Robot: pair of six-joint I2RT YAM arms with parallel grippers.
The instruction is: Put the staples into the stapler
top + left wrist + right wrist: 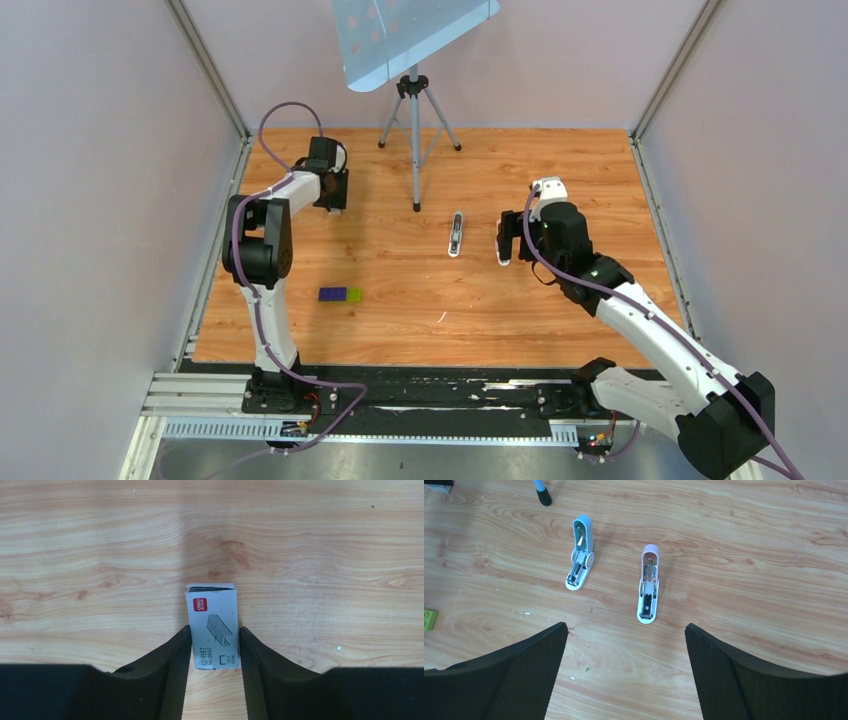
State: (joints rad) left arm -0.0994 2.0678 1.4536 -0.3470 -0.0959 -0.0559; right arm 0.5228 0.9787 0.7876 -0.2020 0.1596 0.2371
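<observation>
The pale pink mini stapler (648,587) lies on the wooden counter (600,160), opened out lengthwise with its channel upward. It is just ahead of the right tool (625,625), whose jaws stand wide and empty. We judge loading barely begun: the small white cardboard staple box (212,610) rests well apart, clasped between the narrowed jaws of the left tool (215,628), and is not yet brought over. A pale blue mini stapler (581,555) beside the pink one invites confusion. The purple-and-green block (340,294) and black tripod foot (544,500) lie off the path.
</observation>
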